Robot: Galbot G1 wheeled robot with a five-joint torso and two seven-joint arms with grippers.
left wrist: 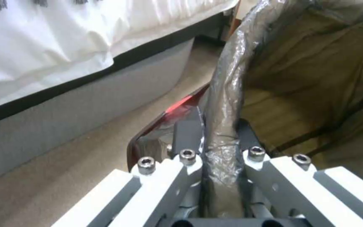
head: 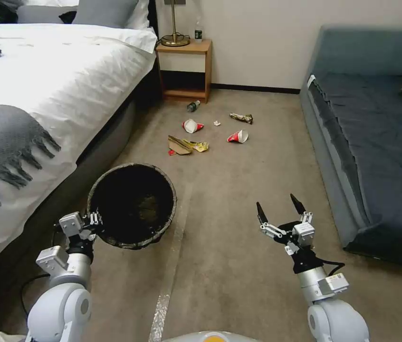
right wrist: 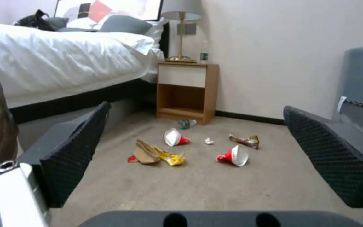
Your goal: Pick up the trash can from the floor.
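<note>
Trash can (head: 133, 205), tilted mouth-up beside the bed (head: 44, 85), hangs at ten o'clock above the floor (head: 239, 266); the left gripper (left wrist: 219, 142) pinches its bag-wrapped rim for a lift, while the right gripper (head: 282, 209) waits at two o'clock, fingers spread and empty.

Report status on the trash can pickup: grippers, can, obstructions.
Left gripper shut on trash can rim, bed side. Right gripper open, empty, above the floor. Can tilted, mouth toward camera. Litter lies farther off, not in the way.
</note>
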